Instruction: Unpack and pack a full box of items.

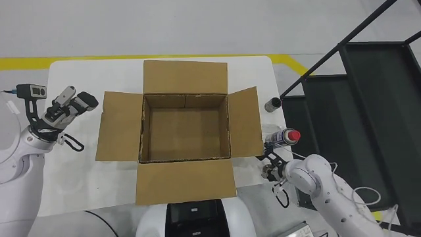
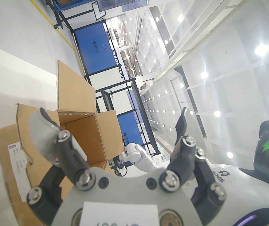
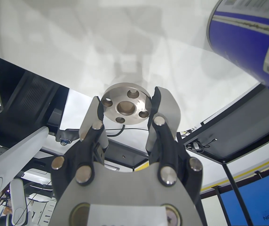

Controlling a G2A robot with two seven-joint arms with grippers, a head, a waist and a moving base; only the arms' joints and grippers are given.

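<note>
Steel flange (image 3: 126, 106) clamped by its rim in right tool (image 3: 128, 99), just right of the empty cardboard box (image 1: 185, 77); left tool (image 2: 112, 116) spread apart. Risk: rim grip slipping, flange striking nearby spray can (image 1: 283, 136).

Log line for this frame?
box open, empty | left gripper open, beside box | right gripper shut on metal disc | spray can standing on table

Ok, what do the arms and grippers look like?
The left arm and right arm have glossy white shells, with black cables looped at the wrists. The left gripper and right gripper have black linkages, silver bolts, pale grey fingers and a grey base plate with a white label.
</note>
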